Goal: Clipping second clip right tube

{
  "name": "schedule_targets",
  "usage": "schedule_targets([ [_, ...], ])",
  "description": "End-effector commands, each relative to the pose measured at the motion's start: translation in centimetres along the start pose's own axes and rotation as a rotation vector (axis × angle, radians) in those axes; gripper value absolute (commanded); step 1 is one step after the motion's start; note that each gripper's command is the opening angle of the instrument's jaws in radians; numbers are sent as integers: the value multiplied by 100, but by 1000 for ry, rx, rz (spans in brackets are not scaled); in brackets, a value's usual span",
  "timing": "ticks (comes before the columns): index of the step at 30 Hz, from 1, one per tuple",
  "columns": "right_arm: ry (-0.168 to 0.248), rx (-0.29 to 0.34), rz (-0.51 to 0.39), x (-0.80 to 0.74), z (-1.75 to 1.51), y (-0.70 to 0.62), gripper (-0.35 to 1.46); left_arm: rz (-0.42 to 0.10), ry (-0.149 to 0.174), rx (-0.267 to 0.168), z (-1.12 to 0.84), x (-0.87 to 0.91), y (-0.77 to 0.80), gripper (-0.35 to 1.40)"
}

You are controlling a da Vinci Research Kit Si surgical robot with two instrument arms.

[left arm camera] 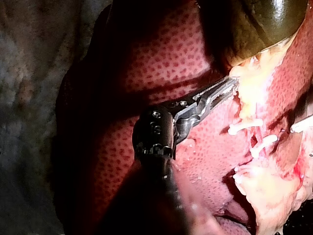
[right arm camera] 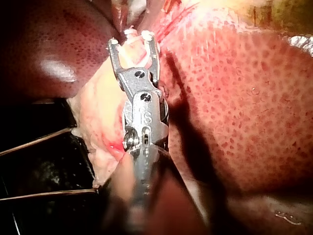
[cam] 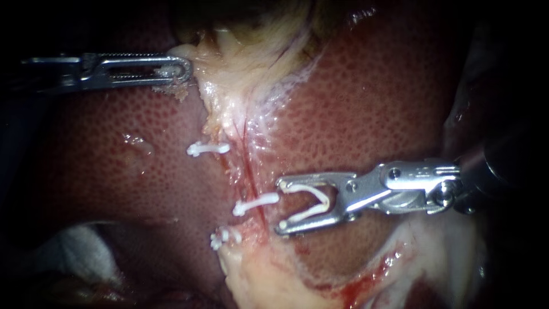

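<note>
Three placed clips (cam: 209, 149) in endoscope view, right instrument (cam: 280, 206) holding open clip (cam: 326, 200), left instrument (cam: 180, 68) clamping pale tissue (cam: 240, 74)

Our left instrument (cam: 182, 70) reaches in level from the left, its long slotted jaws lying together, closed on the edge of the pale tissue (cam: 246, 74). Our right instrument (cam: 280, 206) comes in from the right, wrist bent slightly downward. Its jaws stand wide apart in a V, each bearing one leg of the open white clip (cam: 327, 201).

Grey mottled surface (left arm camera: 29, 98), deep shadow.
</note>
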Motion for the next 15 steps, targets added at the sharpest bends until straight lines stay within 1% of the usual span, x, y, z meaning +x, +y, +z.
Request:
schedule_targets([
  [1, 0, 0, 0, 0, 0, 0, 50, 0, 0, 0, 0, 0, 0, -35],
  [7, 0, -2, 30, -2, 1, 3, 50, 0, -1, -2, 0, 0, 0, -35],
  [10, -2, -4, 54, -5, 7, 10, 50, 0, -1, -2, 0, 0, 0, -35],
  [12, -14, -14, 70, -9, 14, 17, 49, 0, -1, -2, 0, 0, 1, -35],
  [15, -44, -37, 98, -18, 27, 28, 49, 0, -1, -1, -1, 0, 2, -35],
])
